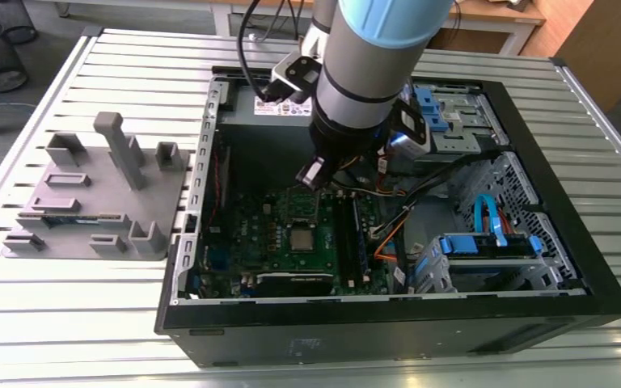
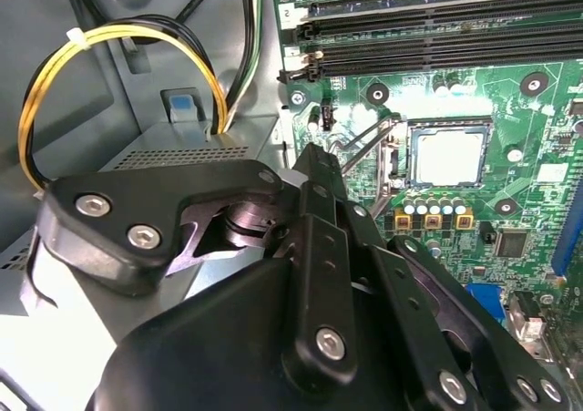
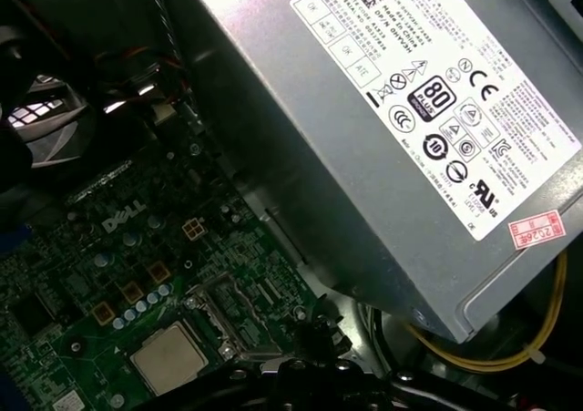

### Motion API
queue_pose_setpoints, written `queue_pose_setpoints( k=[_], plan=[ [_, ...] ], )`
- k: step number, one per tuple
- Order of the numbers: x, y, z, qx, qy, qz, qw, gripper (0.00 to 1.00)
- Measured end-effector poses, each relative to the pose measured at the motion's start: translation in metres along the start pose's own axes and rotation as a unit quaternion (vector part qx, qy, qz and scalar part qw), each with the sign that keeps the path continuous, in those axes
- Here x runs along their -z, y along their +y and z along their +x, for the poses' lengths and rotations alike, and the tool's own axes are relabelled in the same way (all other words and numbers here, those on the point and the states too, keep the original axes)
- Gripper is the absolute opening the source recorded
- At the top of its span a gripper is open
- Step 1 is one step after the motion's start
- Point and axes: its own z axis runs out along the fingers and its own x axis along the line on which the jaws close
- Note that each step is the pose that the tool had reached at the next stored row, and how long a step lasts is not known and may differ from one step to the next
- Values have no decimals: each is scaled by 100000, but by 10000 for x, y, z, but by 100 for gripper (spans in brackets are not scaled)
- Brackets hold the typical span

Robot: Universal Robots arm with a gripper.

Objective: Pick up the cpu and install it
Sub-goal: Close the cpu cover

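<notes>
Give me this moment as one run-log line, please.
cpu: lying in socket | tool: over board, apart from cpu

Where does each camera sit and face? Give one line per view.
Exterior view: off the arm, above the computer case, looking down; the arm shows.
Second wrist view: on the wrist, looking past the gripper at the green board.
First wrist view: on the wrist, facing the power supply and board.
Shared: the cpu in its socket.
</notes>
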Motion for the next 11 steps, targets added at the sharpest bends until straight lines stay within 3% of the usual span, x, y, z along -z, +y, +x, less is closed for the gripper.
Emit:
queue_pose_setpoints(
  k=[11],
  plan=[
    [15,-17,23,459,73,-62,99999,11]
  ],
)
